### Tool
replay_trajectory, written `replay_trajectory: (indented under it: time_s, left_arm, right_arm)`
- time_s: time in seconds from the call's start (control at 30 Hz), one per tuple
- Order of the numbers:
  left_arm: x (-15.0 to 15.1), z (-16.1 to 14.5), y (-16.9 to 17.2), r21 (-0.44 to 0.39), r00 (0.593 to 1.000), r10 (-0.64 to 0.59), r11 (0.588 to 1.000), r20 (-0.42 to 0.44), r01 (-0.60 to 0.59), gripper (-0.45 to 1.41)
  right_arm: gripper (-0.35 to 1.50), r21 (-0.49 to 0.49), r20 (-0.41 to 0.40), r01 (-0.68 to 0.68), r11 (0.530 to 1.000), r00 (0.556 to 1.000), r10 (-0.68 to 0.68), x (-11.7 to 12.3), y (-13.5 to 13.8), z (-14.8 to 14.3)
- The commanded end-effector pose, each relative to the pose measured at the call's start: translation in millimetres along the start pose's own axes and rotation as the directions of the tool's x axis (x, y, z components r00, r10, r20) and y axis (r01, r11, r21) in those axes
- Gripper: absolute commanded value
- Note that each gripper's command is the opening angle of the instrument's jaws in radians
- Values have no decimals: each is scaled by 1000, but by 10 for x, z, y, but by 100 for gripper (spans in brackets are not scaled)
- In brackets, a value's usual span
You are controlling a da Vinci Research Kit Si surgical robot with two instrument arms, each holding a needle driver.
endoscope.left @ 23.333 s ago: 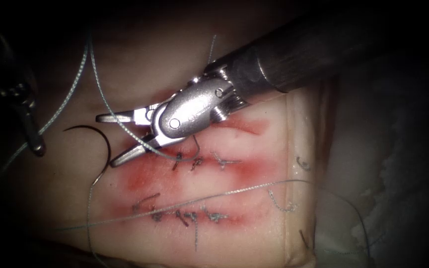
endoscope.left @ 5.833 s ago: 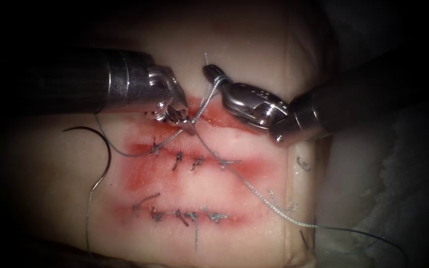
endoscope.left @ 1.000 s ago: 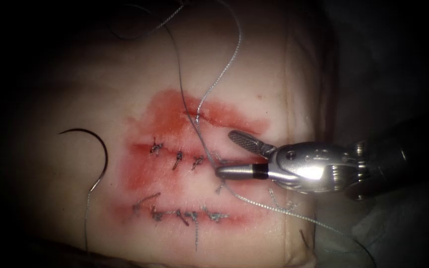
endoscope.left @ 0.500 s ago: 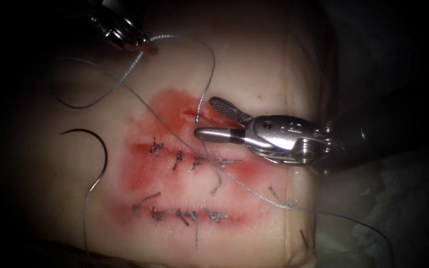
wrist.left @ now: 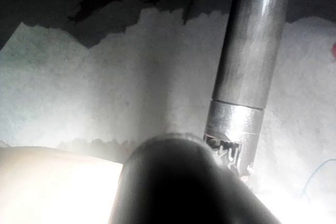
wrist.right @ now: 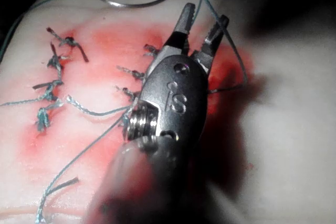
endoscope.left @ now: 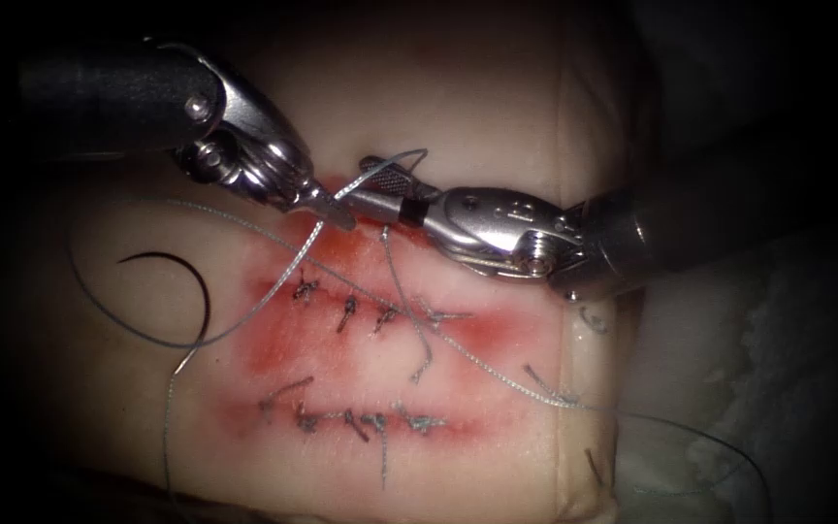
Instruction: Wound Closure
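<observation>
The left hand (endoscope.left: 327, 209) grips the thin, limp thread (endoscope.left: 283, 277); the right hand (endoscope.left: 380, 189) is open, holding nothing, and the stiff needle (endoscope.left: 196, 291) lies free on the tissue (endoscope.left: 497, 107), left of the cut.

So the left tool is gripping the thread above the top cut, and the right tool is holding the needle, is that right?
Not quite. The right tool holds nothing: its jaws stand open, as the right wrist view shows. The needle lies free on the tissue, left of the cuts. The left tool does grip the thread.
</observation>
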Motion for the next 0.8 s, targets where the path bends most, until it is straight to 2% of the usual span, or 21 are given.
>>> replay_trajectory:
  time_s: [0.03, 0.07, 0.13, 0.23, 0.27, 0.3, 0.33, 0.37, 0.5, 0.53, 0.57, 0.6, 0.63, 0.8]
  left_arm:
    - [-3, 18, -7, 23, 1000, 10, 1000, -25, -9, -45]
    - [-3, 18, -7, 23, 1000, 10, 1000, -25, -9, -45]
    - [4, 35, -10, 25, 998, 36, 999, -46, -34, -45]
    - [16, 66, -5, -3, 992, 71, 997, -103, -71, -45]
    - [20, 75, -1, -13, 990, 78, 997, -116, -80, -45]
    - [24, 85, 6, -34, 988, 85, 995, -130, -90, -45]
    - [29, 98, 18, -70, 985, 90, 992, -150, -102, -45]
    - [32, 104, 28, -92, 983, 93, 990, -159, -108, -45]
    - [35, 114, 49, -120, 980, 101, 985, -174, -123, -45]
    - [34, 117, 60, -131, 979, 106, 983, -174, -130, -45]
    - [33, 119, 65, -135, 979, 110, 982, -174, -134, -45]
    - [32, 120, 68, -136, 978, 111, 981, -174, -136, -45]
    - [29, 123, 74, -155, 976, 126, 976, -177, -154, -45]
    - [24, 129, 81, -177, 969, 168, 964, -181, -200, -45]
  right_arm:
    - [17, 3, 19, -4, 1000, 1000, 4, -2, -3, 12]
    - [17, 3, 19, -4, 1000, 1000, 4, -2, -3, 12]
    - [-3, 6, 38, -9, 1000, 999, 9, -6, -5, 14]
    - [-3, -71, 65, -11, 997, 998, 16, -12, -7, 13]
    - [9, -111, 81, -8, 994, 997, 17, -13, -7, 12]
    - [32, -164, 103, -2, 986, 994, 19, -13, -7, 11]
    - [47, -221, 114, -3, 975, 993, 29, -13, -7, 8]
    - [54, -235, 111, 3, 972, 994, 24, -13, -7, 8]
    - [54, -276, 107, 30, 961, 994, 0, -11, -8, 6]
    - [44, -302, 111, 49, 952, 994, -16, -9, -8, 5]
    - [44, -312, 113, 55, 948, 993, -21, -8, -7, 5]
    - [34, -323, 113, 56, 945, 993, -20, -6, -7, 4]
    - [32, -348, 116, 65, 935, 993, -26, -2, -6, 4]
    - [34, -404, 108, 80, 911, 993, -40, 5, -7, 6]
